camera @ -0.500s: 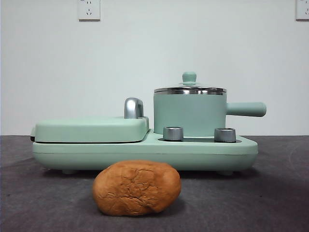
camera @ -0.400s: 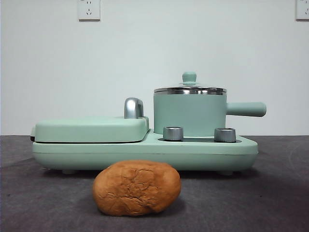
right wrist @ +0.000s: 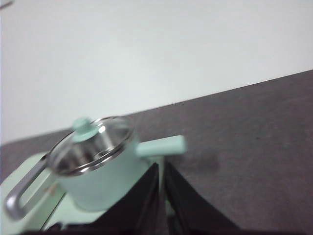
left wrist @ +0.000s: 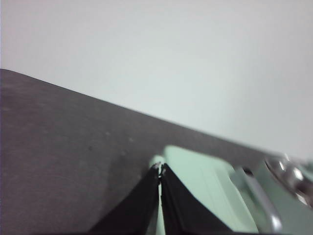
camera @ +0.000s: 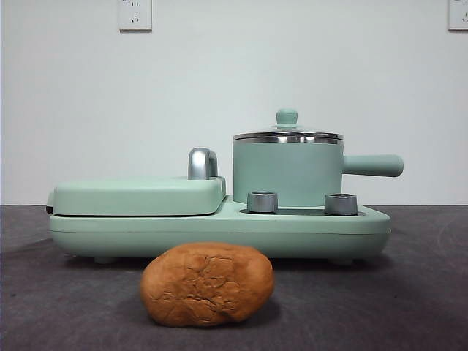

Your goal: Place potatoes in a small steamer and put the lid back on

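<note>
The orange-brown wrinkled potato (camera: 207,284) lies on the dark table in front of the appliance in the front view. The small mint-green steamer pot (camera: 287,174) stands on the right of the base, its handle (camera: 373,165) pointing right. The glass lid (camera: 287,134) with its mint knob (camera: 287,116) sits on the pot. In the right wrist view the pot (right wrist: 102,174), lid (right wrist: 93,144) and handle (right wrist: 161,146) show beyond my shut, empty right gripper (right wrist: 161,166). My left gripper (left wrist: 160,169) is shut and empty, held up short of the griddle. Neither gripper shows in the front view.
The flat mint griddle cover (camera: 137,194) with a chrome handle (camera: 202,163) fills the left of the appliance base (camera: 219,232). Two steel dials (camera: 262,202) (camera: 341,204) sit in front of the pot. A white wall stands behind.
</note>
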Controlling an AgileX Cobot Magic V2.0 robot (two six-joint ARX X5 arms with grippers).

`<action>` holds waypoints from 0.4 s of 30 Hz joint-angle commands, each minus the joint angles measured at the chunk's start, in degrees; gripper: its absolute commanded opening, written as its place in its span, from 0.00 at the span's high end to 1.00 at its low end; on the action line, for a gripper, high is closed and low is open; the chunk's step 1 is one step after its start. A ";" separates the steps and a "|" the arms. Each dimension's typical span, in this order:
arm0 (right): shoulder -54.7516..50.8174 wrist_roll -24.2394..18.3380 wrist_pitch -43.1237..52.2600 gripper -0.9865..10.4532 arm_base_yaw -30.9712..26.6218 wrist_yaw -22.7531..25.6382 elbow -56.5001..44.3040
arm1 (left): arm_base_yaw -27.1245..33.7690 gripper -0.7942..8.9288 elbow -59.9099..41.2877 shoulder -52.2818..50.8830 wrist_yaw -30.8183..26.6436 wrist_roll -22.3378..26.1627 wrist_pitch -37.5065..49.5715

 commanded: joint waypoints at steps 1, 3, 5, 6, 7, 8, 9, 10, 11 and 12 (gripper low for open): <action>4.04 -6.32 -1.55 0.90 0.17 -3.37 3.93 | -0.11 0.91 5.01 4.50 4.59 8.94 -1.90; 7.52 -10.34 -3.23 0.90 0.17 -6.47 6.60 | -0.11 0.91 8.33 8.13 8.68 12.61 -3.93; 10.69 -14.69 -4.81 0.90 0.17 -9.18 8.92 | -0.13 0.91 11.06 11.41 12.59 15.54 -5.66; 12.37 -17.09 -5.44 0.90 0.17 -10.60 10.08 | -0.13 0.91 12.28 12.96 14.53 16.98 -6.49; 13.66 -18.88 -5.88 0.90 0.17 -11.72 10.93 | -0.13 0.91 13.44 14.45 16.26 18.49 -7.28; 15.10 -20.85 -6.29 0.90 0.17 -12.79 11.85 | -0.13 0.91 14.53 16.00 17.99 20.11 -8.00; 16.57 -22.84 -6.73 0.90 0.22 -13.62 12.81 | -0.13 0.91 15.56 17.53 19.63 21.88 -8.68; 17.73 -24.41 -6.99 0.90 0.24 -13.97 13.55 | -0.13 0.91 16.35 18.82 21.09 23.50 -9.25; 18.97 -26.18 -7.30 0.90 0.35 -14.40 14.34 | -0.15 0.91 17.22 20.13 22.58 25.35 -10.01; 19.98 -27.87 -7.50 0.90 0.50 -14.62 15.02 | -0.22 0.91 17.92 21.33 23.76 27.19 -10.73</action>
